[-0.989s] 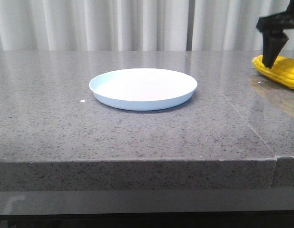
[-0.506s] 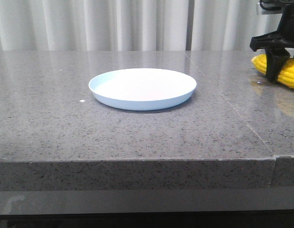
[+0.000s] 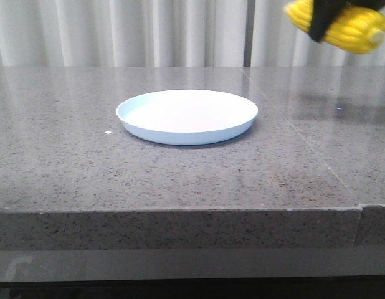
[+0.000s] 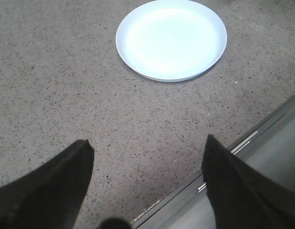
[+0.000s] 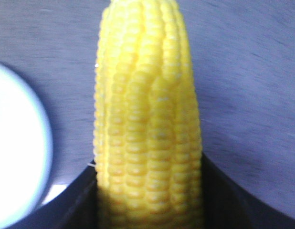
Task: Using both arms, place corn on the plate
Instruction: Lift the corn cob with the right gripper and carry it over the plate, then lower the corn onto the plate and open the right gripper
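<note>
The yellow corn (image 3: 348,25) hangs in the air at the top right of the front view, well above the grey table. My right gripper (image 3: 322,18) is shut on the corn around its middle; only its dark fingers show there. In the right wrist view the corn (image 5: 147,124) fills the frame between the two dark fingers (image 5: 219,200), with the plate's rim (image 5: 42,143) off to one side below. The pale blue-white plate (image 3: 187,116) sits empty at the table's middle. My left gripper (image 4: 147,148) is open and empty over the table's near edge, and the plate (image 4: 171,39) lies ahead of it.
The grey stone table (image 3: 68,156) has a seam (image 3: 304,134) running back to front right of the plate. White curtains (image 3: 118,31) hang behind. In the left wrist view the table's front edge (image 4: 224,157) runs under the left gripper.
My right gripper closed on the corn at the table's right side and lifted it up and a little to the left. The plate has not moved.
</note>
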Tool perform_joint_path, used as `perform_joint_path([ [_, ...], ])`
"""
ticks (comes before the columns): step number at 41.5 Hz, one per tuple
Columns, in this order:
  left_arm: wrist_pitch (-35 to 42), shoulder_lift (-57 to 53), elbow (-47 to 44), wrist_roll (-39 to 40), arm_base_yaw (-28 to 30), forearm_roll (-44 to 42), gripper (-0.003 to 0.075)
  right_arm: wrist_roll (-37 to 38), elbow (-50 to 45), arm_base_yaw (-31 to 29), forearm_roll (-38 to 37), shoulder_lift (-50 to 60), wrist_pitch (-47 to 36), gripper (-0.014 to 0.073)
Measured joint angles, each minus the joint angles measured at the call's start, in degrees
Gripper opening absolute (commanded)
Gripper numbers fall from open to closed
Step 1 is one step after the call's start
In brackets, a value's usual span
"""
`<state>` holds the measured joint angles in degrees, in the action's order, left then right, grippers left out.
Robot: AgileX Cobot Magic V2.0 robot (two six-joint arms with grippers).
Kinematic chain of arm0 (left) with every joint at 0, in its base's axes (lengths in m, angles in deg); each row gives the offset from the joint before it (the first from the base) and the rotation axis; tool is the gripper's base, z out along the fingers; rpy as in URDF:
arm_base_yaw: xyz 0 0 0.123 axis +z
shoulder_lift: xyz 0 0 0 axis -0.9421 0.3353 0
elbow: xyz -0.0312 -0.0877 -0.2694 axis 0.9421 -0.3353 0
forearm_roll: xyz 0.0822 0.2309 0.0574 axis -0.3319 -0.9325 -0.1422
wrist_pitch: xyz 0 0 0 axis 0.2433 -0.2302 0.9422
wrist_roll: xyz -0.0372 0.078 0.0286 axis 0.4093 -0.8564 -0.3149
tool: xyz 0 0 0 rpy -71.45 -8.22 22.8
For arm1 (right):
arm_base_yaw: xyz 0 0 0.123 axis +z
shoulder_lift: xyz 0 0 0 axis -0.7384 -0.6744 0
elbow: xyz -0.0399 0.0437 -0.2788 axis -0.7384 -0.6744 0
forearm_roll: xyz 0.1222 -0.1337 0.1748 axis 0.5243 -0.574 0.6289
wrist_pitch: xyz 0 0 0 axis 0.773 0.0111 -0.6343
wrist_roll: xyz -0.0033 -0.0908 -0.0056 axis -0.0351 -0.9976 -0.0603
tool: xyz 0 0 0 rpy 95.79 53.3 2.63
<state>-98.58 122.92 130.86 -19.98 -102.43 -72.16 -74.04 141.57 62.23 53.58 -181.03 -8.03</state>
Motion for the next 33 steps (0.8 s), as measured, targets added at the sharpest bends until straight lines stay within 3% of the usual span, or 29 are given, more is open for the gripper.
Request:
perform_joint_path([
  [12,0.0,0.0,0.0,0.0,0.0,0.0,0.0473,-0.09,0.0,10.63,8.25,-0.65,-2.33,0.0258],
  [22,0.0,0.0,0.0,0.09,0.0,0.0,0.0473,-0.09,0.0,13.87,12.17,-6.0,-6.42,0.0262],
  [25,0.11,0.0,0.0,0.09,0.0,0.0,0.0473,-0.09,0.0,14.13,12.55,-7.91,-7.16,0.0307],
  [33,0.09,0.0,0.0,0.09,0.0,0.0,0.0473,-0.09,0.0,14.13,12.54,-12.02,-7.92,0.057],
])
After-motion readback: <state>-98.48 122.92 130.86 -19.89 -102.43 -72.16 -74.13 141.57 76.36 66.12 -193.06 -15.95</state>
